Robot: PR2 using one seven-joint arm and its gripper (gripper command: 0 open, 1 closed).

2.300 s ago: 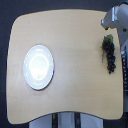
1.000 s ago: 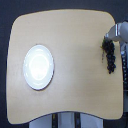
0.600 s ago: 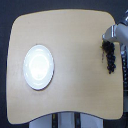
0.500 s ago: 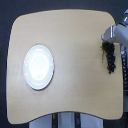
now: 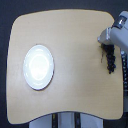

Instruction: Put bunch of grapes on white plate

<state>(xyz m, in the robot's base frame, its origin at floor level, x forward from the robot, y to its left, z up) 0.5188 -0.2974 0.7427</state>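
the tool [image 5: 106, 44] is sitting at the table's [image 5: 75, 60] edge on the exterior view's right, near the far corner, directly over the stem end of the bunch of grapes [image 5: 110, 59]. the bunch is lying lengthwise along that same edge, trailing away from the tool toward the near side. the picture is too coarse to show how the jaws are standing, so whether the tool is grasping the stem or merely touching it cannot be told. the white plate [image 5: 38, 67] is resting well apart, toward the opposite edge on the exterior view's left, and is carrying nothing. judged from this, the pick-up step is in hand and the transfer is not yet done. the next move is calling for a secure hold on the stem, a lift, then a carry across the table to the plate.
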